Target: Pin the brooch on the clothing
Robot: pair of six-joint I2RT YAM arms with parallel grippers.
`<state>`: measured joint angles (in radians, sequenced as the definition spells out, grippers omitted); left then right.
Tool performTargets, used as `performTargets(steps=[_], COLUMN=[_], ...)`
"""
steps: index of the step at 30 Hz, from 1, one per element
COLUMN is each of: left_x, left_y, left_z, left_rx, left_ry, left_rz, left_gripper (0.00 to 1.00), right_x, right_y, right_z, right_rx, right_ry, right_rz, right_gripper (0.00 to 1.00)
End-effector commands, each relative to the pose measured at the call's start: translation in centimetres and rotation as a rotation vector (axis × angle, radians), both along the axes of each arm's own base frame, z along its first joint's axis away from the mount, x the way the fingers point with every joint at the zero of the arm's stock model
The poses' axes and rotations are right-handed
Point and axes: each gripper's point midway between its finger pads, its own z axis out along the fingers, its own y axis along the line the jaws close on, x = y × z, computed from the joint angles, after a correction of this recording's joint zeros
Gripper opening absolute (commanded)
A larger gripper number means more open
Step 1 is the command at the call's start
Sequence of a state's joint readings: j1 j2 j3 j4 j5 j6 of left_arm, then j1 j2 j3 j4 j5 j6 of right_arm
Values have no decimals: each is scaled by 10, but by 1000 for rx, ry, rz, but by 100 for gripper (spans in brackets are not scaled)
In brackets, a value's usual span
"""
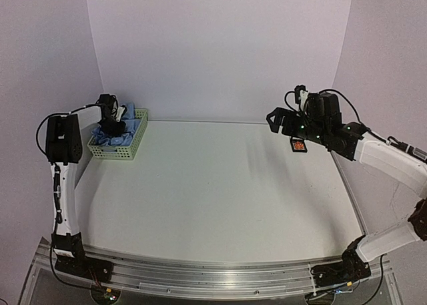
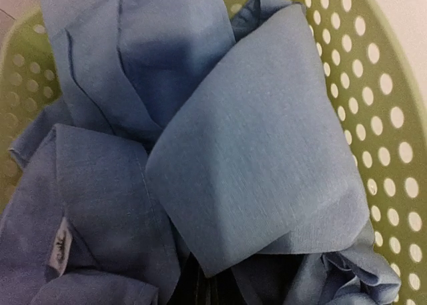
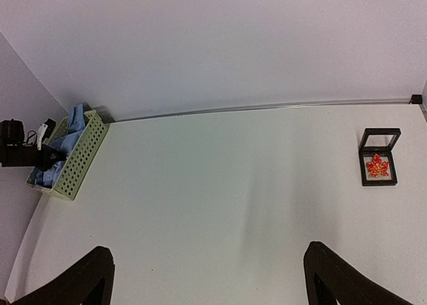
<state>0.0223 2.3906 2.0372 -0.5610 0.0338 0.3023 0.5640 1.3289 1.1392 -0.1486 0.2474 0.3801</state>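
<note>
left hand [image 1: 113, 126] closed, down in shirt [image 2: 253, 158], grip unclear | right hand [image 3: 207, 251] wide open, empty, brooch [image 3: 377, 165] ahead-right, well apart

The tips of the left gripper [image 1: 114, 127] are lost in the shirt [image 2: 253, 151], the green basket [image 2: 390, 85] runs off the left wrist view's edges, and the brooch [image 3: 377, 165] is too tiny for detail.
</note>
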Motion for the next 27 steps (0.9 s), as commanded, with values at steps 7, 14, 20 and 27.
performTargets(steps=[7, 14, 20, 27], left_x=[6, -11, -29, -58], left_y=[21, 12, -20, -59], left_z=[231, 297, 328, 362], left_rx=[166, 142, 78, 38], left_ry=[-612, -797, -855, -937], left_rz=[27, 1, -116, -186], left_gripper=[0, 0, 0, 0], right_x=[5, 7, 3, -4], right_y=[13, 37, 59, 91], right_z=[34, 45, 57, 70], right_rx=[6, -15, -20, -23], right_ry=[-76, -102, -131, -164], right_rz=[-5, 57, 119, 215], right_gripper=[98, 98, 98, 98])
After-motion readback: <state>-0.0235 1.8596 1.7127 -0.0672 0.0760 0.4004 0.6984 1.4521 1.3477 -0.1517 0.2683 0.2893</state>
